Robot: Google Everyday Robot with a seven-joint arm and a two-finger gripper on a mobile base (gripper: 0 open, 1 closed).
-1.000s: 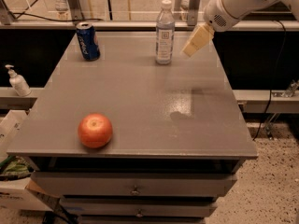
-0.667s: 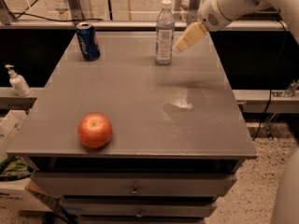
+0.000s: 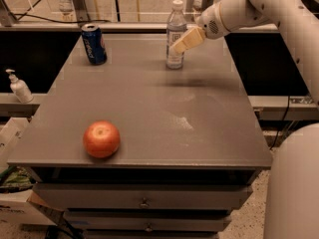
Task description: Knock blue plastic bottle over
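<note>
The blue plastic bottle (image 3: 175,30) stands upright at the far middle of the grey table (image 3: 144,113); it is slim and clear, with a white cap and a pale label. My gripper (image 3: 179,46) comes in from the upper right on a white arm. Its cream fingers point down-left and their tips show in front of the bottle, at label height. They are held open, with nothing between them.
A dark blue soda can (image 3: 93,44) stands at the far left of the table. A red apple (image 3: 101,139) lies near the front left. A small white pump dispenser (image 3: 19,87) stands on a ledge to the left. Drawers are below the table's front edge.
My gripper has moved left along the table's far edge, from clear of the bottle's right side to in front of it. The bottle still stands upright.
</note>
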